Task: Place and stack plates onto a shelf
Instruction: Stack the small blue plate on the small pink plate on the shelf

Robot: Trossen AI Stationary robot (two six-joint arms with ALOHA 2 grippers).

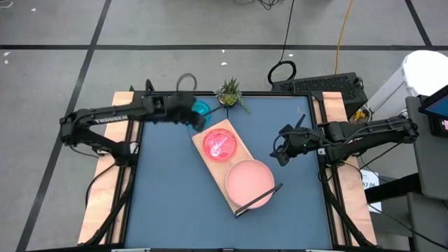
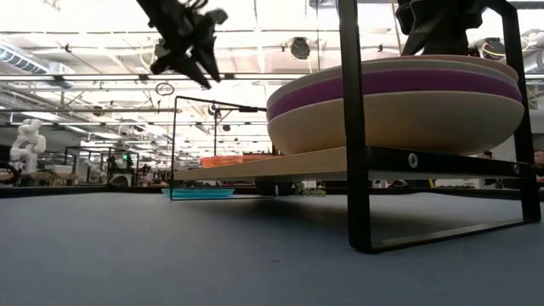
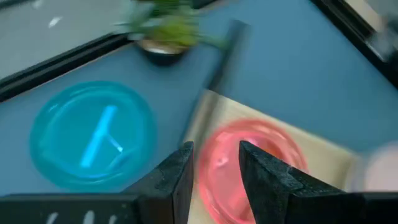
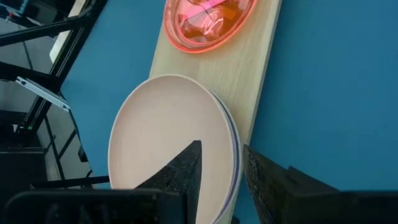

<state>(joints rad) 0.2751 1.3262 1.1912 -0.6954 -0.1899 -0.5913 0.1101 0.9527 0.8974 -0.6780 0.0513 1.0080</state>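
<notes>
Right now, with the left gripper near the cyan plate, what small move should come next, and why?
Probably lower the left gripper onto the cyan plate, since that is the only plate seen lying on the table, beside the shelf. The gripper is raised and its fingers are empty. The right gripper waits at the shelf's other side.

One wooden shelf (image 1: 238, 150), one cyan plate (image 1: 201, 109), one potted plant (image 1: 230, 92), two robot arms.
</notes>
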